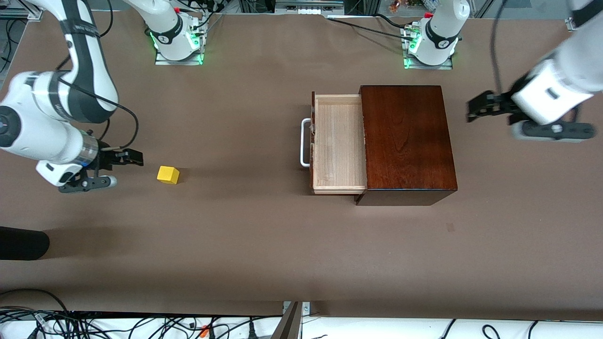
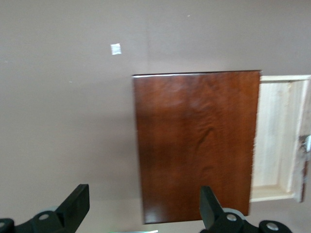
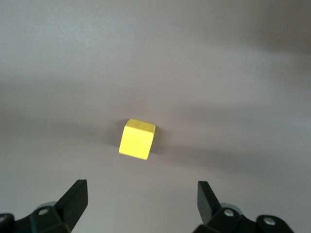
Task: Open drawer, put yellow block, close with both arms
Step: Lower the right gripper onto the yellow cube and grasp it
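My right gripper (image 1: 123,157) hangs spread and empty just beside the yellow block (image 1: 168,174) — which lies toward the open drawer (image 1: 338,141) — the left gripper (image 1: 480,109), also spread, is well apart.

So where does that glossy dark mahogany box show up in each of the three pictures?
Front view: the glossy dark mahogany box sits toward the left arm's end of the table.
Left wrist view: the box fills the middle.
Right wrist view: not in it.
Shared landmark: the pale light-wood drawer, pulled open from the box.
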Available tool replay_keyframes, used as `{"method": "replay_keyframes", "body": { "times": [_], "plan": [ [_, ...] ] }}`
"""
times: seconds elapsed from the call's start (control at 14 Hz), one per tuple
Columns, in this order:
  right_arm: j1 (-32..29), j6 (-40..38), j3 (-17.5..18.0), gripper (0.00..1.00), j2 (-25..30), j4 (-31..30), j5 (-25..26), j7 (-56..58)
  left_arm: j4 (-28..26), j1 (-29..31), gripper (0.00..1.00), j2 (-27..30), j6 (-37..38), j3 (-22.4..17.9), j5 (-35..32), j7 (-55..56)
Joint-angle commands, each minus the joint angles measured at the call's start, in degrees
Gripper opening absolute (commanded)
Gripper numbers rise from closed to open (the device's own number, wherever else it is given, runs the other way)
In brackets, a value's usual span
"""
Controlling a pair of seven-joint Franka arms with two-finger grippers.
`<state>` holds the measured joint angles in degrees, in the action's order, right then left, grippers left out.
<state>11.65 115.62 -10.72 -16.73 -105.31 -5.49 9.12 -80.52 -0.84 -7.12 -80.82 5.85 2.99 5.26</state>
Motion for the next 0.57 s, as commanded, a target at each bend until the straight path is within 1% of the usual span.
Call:
{"method": "replay_keyframes", "body": {
  "times": [0.0, 0.14, 0.29, 0.5],
  "plan": [
    [0.2, 5.0, 0.4, 1.00, -1.7, -2.9, -1.6, -3.4, -6.4, -3.0, 1.00, 4.6, -2.6, -4.5, 1.1, -3.8],
    [0.3, 7.6, 0.4, 1.00, -2.9, -4.2, -1.7, -4.8, -8.0, -2.7, 1.00, 5.0, -4.2, -4.5, 0.4, -3.8],
    [0.3, 12.2, 0.5, 1.00, -2.9, -7.7, -1.8, -4.9, -8.4, -2.7, 1.00, 5.3, -5.0, -4.6, 0.1, -4.0],
    [0.3, 18.2, 1.2, 1.00, -3.0, -11.7, -3.4, -4.9, -9.1, -2.8, 1.00, 5.3, -6.5, -4.4, -3.7, -6.4]
  ]
}}
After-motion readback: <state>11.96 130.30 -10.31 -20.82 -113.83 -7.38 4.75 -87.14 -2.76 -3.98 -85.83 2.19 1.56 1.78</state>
